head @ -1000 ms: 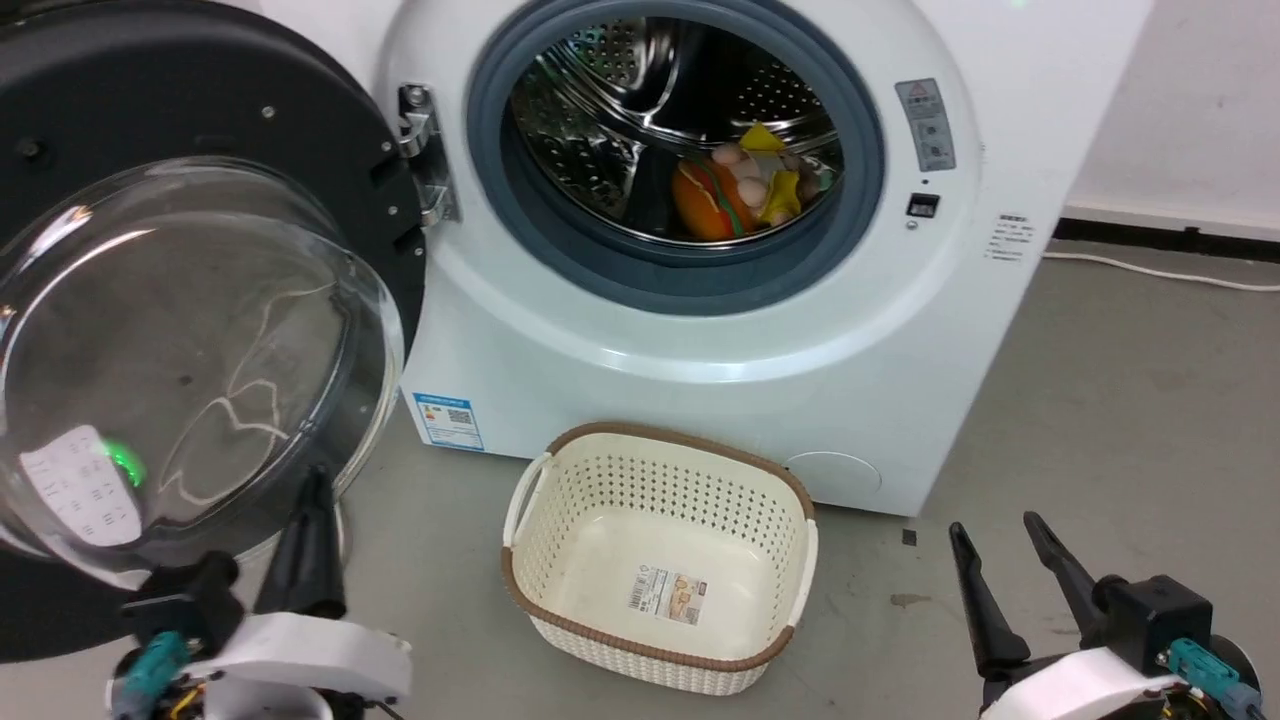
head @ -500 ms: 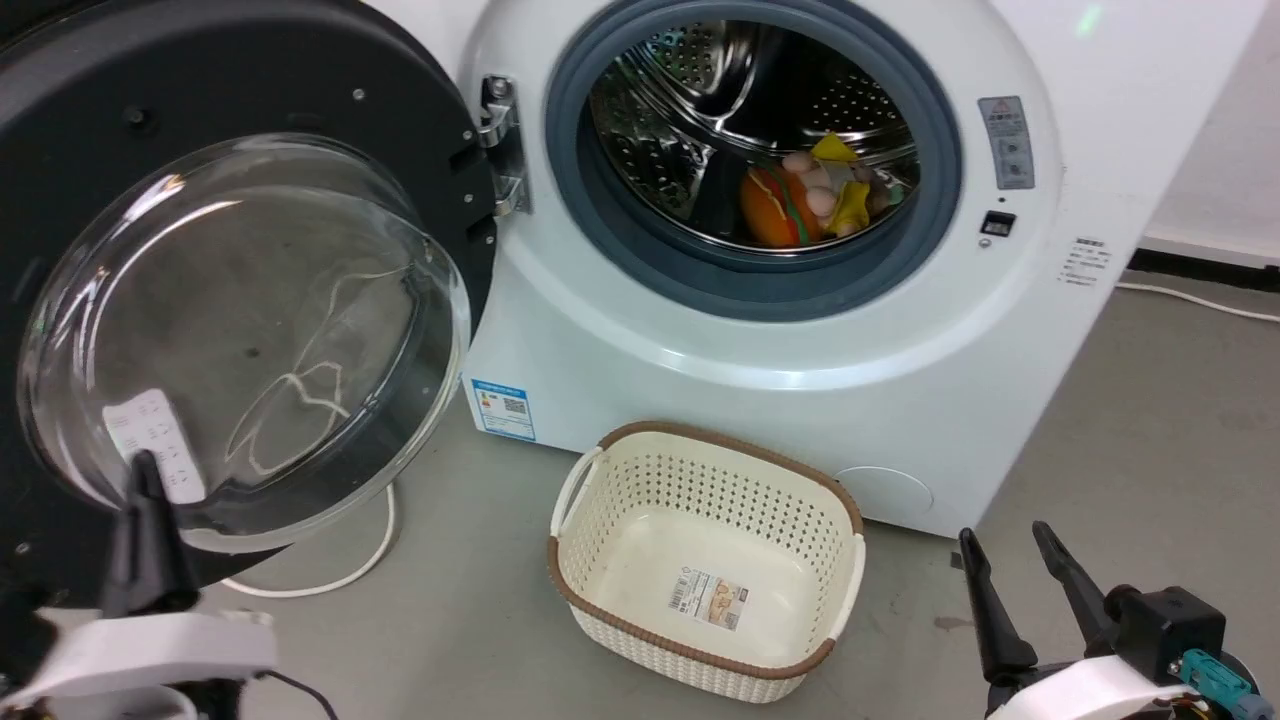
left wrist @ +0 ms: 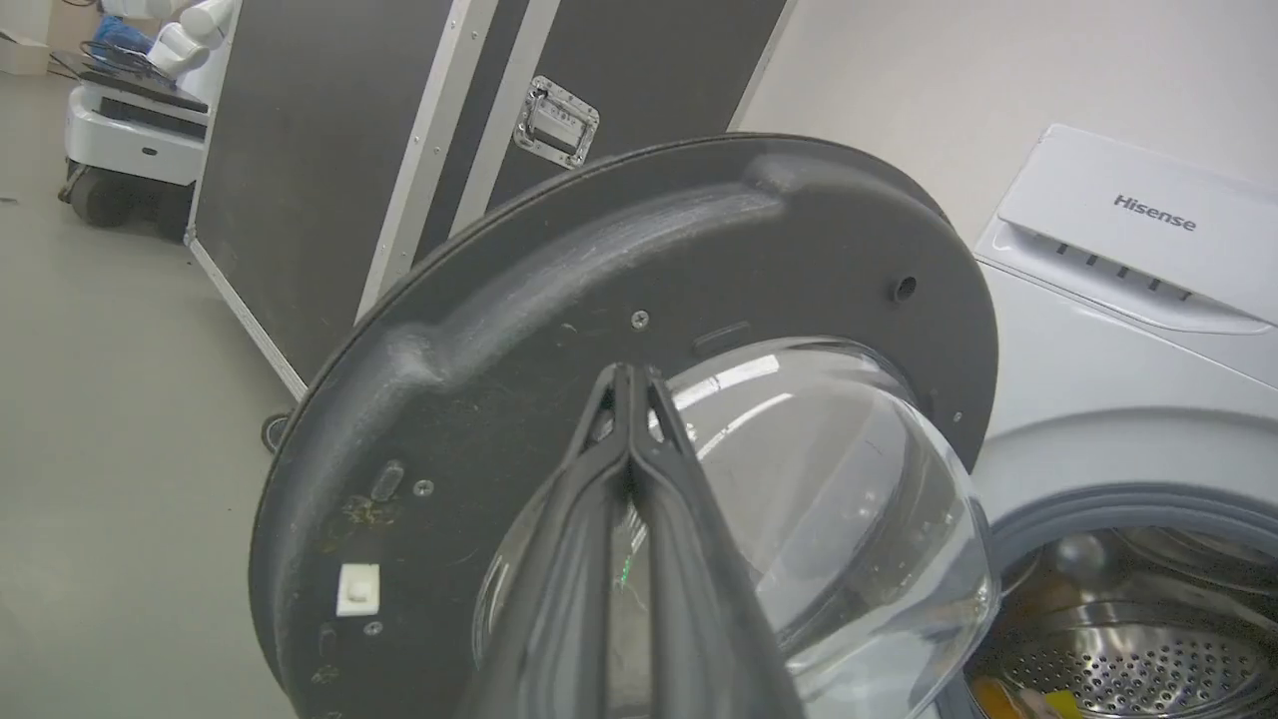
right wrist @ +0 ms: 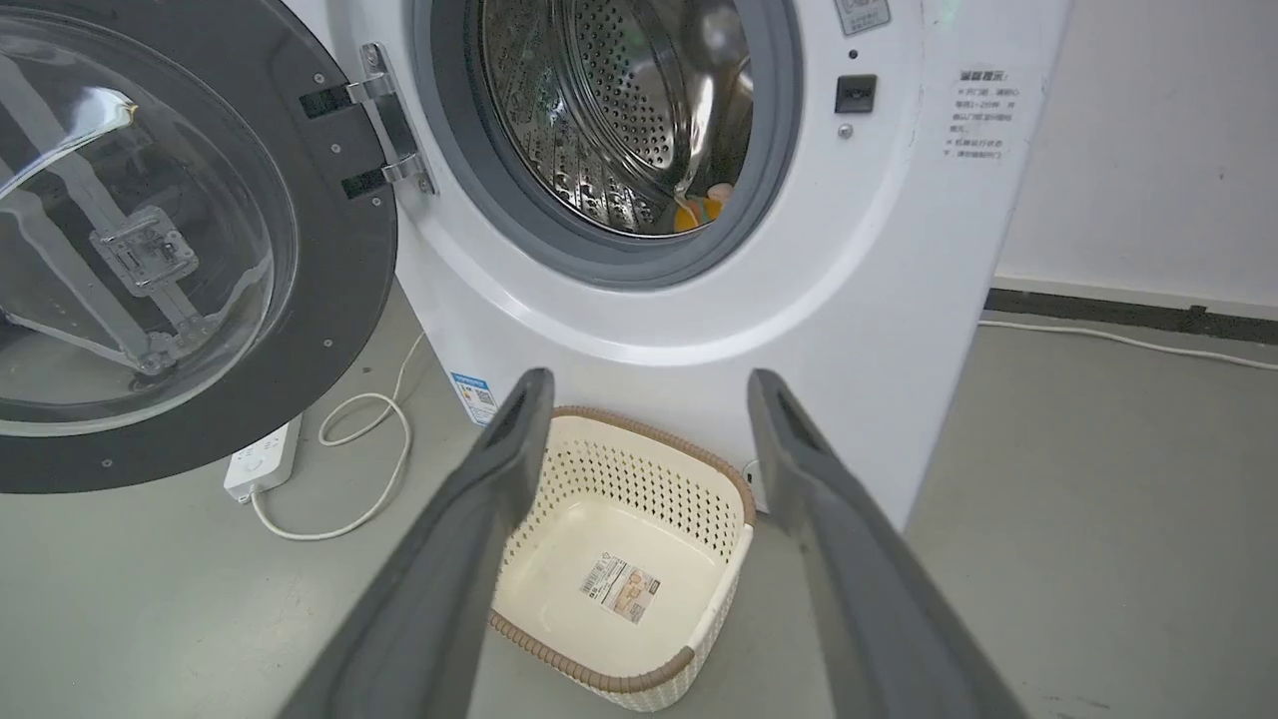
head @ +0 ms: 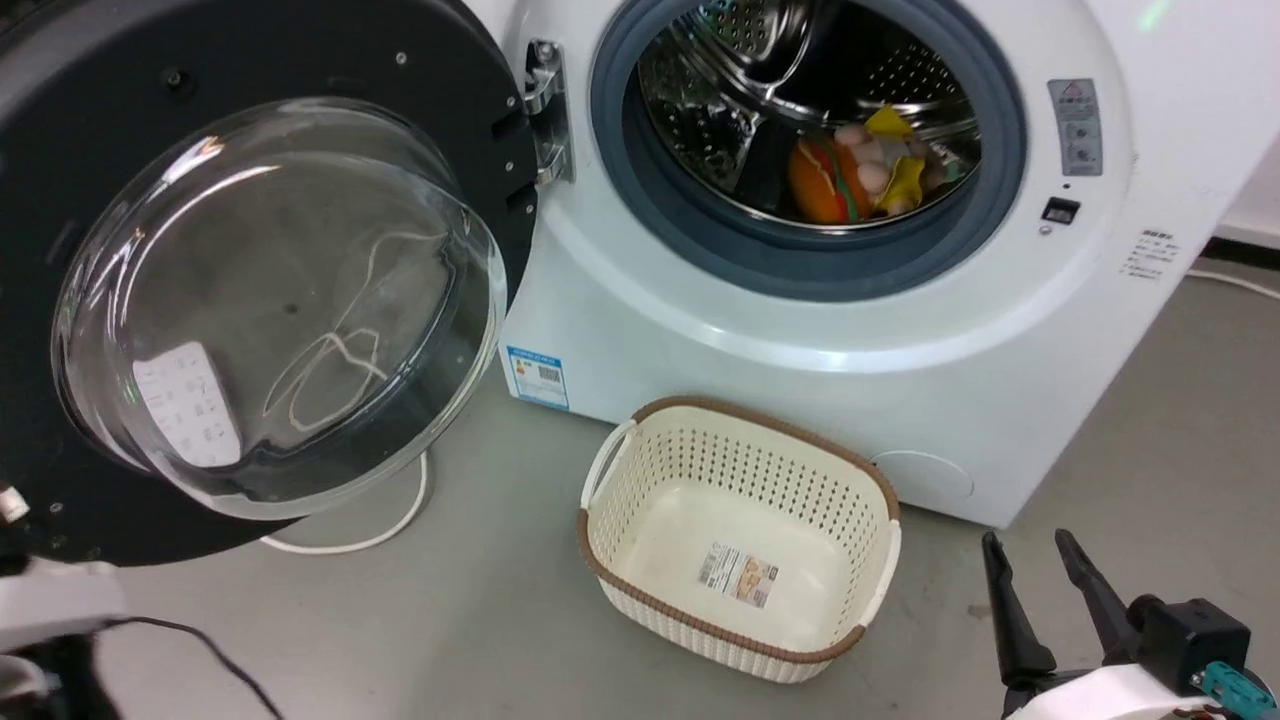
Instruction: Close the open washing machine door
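- The washing machine door (head: 280, 300) stands swung wide at 9 o'clock of the porthole, hung on the hinge (head: 548, 110). Its inner face is toward the head camera.
- Look: broad black rim with small screws, and a clear bulging glass bowl that throws reflections.
- The washing machine (head: 800, 340) is a white front-loader with a grey gasket. Toys (head: 860, 175) lie low in the drum, behind the gasket.
- Left gripper (left wrist: 627, 384): fingers pressed together, holding nothing, tips lying over the door's inner face at the bowl's top edge. Contact cannot be told.
- Right gripper (head: 1028, 545): fingers spread wide and empty, at 5 o'clock of the head view, well apart from the door.

Risks, as I judge them:
- The left fingers are on the inner side. A shove from here would open the door further and load the hinge.
- Tips may skid on the curved glass. The rim is the safer place to push.
- An arm left inside the swing could get pinched against the front.
- The basket (head: 765, 418) sits at 6 o'clock of the porthole. I cannot tell whether the door would clear it.
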